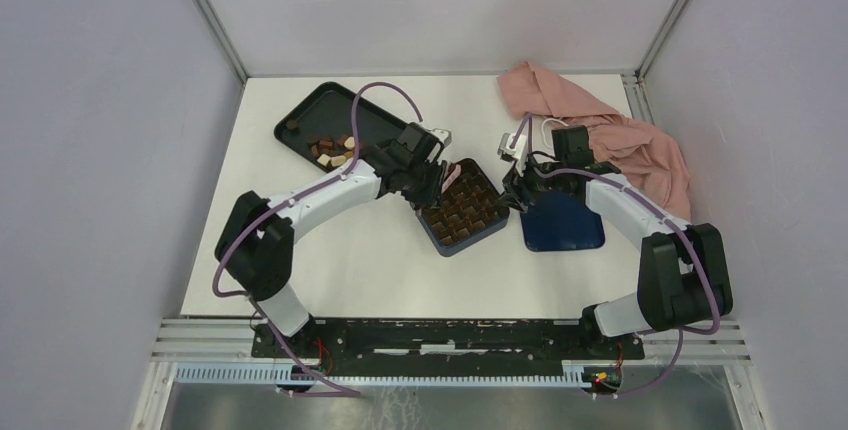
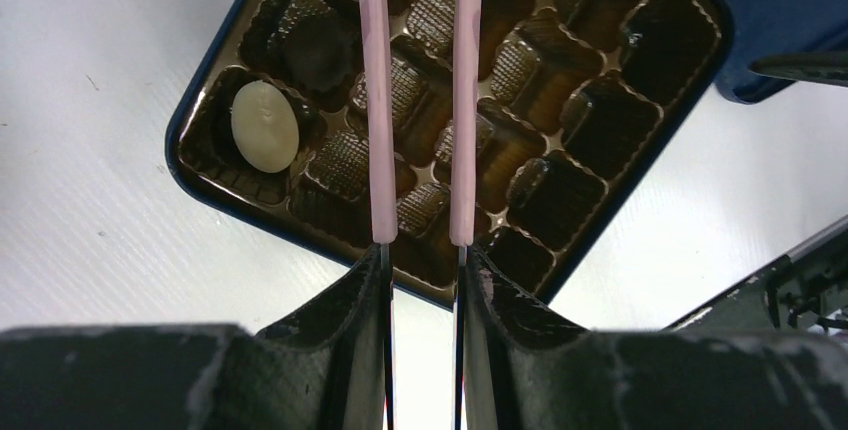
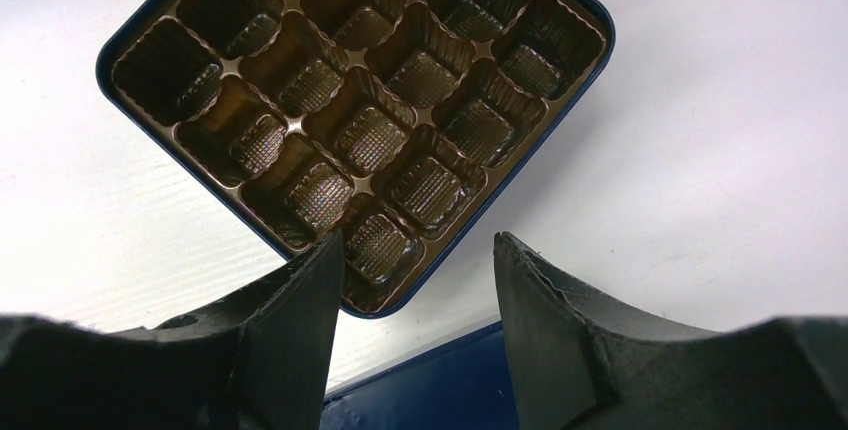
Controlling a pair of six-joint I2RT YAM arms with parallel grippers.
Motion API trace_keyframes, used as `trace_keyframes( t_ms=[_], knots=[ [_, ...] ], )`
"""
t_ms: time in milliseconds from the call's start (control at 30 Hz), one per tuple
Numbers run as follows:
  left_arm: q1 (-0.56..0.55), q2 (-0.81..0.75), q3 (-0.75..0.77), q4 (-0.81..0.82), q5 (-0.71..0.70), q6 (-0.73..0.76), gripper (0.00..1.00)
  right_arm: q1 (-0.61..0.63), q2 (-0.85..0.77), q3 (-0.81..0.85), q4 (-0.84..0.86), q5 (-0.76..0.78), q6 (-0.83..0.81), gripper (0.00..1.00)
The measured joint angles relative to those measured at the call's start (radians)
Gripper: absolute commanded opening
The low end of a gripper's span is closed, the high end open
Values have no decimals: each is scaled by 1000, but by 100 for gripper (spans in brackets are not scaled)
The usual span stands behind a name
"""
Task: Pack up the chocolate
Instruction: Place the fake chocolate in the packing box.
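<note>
Both arms match: the left arm (image 1: 330, 190) and the right arm (image 1: 625, 205) have smooth white shells on the long links and bulky black housings at the joints. A thin purple cable (image 1: 385, 86) loops loosely along each. Their bases are bolted to a black perforated plate (image 1: 440, 335) with small red wires. The left pincer (image 1: 432, 182) has matte black fingers holding slim pale-pink tongs (image 2: 377, 100). The right pincer (image 3: 415, 250) has blunt, scuffed black fingers (image 3: 300, 340).
</note>
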Motion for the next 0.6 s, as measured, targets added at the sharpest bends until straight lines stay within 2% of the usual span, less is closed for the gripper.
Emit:
trace_keyframes(
  t_ms=[133, 367, 600],
  knots=[
    [-5, 37, 32, -33, -21, 0, 8, -1, 0, 0, -1, -1, 0, 62],
    [-12, 66, 61, -63, -34, 1, 21, -1, 0, 0, -5, -5, 0, 63],
    [-16, 86, 63, -79, -45, 1, 29, -2, 0, 0, -7, -7, 0, 63]
  ],
)
